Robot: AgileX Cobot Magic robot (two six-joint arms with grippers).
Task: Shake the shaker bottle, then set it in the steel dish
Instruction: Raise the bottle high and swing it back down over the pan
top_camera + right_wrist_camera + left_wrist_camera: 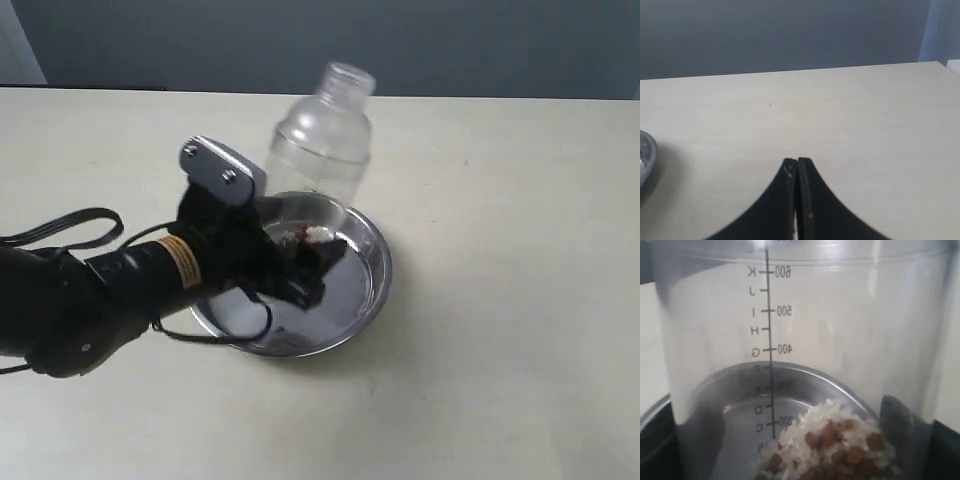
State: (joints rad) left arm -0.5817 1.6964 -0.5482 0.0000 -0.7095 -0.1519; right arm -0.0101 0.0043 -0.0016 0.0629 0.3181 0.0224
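The shaker bottle [320, 140] is clear plastic with a domed shoulder and a round cap, and it is held over the steel dish [372, 270], tilted a little. My left gripper [300, 262] reaches over the dish and is shut on the bottle's lower part. In the left wrist view the bottle [840, 315] fills the frame, showing printed marks, with brown pellets and white grains [835, 440] at its bottom. The dish rim [790, 371] shows through the plastic. Dark fingers [655, 440] flank the bottle. I cannot tell whether its base touches the dish. My right gripper [797, 162] is shut and empty above the table.
The pale table [500, 380] surrounds the dish. A black cable [70, 222] loops off the left arm. In the right wrist view the dish's rim [645, 155] shows at the frame's edge. A dark wall [450, 40] lies behind the table.
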